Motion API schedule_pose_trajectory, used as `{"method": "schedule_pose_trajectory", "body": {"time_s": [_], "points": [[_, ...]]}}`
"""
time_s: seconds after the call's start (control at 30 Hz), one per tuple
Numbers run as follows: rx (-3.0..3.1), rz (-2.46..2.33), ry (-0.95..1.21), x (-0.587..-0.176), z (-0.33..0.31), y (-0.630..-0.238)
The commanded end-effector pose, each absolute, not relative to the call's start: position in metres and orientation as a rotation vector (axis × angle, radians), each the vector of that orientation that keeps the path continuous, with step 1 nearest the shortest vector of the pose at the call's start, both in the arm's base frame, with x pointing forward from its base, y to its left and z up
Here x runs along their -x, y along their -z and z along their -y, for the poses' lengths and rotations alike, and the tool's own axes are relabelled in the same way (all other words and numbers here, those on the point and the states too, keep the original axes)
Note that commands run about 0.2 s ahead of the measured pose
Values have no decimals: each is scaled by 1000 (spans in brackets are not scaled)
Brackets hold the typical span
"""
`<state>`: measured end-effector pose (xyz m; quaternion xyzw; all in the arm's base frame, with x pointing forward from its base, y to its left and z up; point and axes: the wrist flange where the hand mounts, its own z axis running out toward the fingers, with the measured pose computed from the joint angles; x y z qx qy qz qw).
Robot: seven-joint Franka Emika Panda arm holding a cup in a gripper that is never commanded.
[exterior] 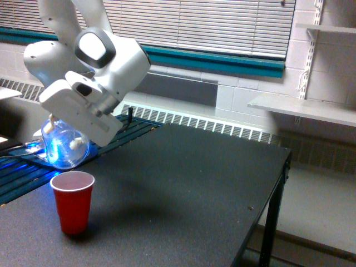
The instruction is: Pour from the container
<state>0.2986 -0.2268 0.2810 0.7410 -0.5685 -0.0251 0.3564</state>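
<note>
The clear, globe-like container point(65, 146) hangs tilted in the air at the exterior view's left, a short way above and behind the red cup point(72, 201). My gripper point(61, 129) is shut on the container, its fingers mostly hidden behind the white hand and the glass. The container glows blue from a light behind it, and I see almost nothing left inside. The red cup stands upright near the black table's point(183, 194) front left, with only its pale inner wall showing at its mouth.
A blue-lit slatted rack point(33, 161) lies left of the table behind the cup. The table's right edge point(278, 183) drops off to the floor. A wall shelf point(300, 108) sits at the right, window blinds point(200, 22) behind.
</note>
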Motion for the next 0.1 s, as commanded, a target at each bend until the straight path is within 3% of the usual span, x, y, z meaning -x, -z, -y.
{"method": "schedule_pose_trajectory", "body": {"time_s": [0.03, 0.1], "points": [[-1942, 1443, 30, -304, 228, -299], [-1955, 1429, 23, -307, 228, -303]]}}
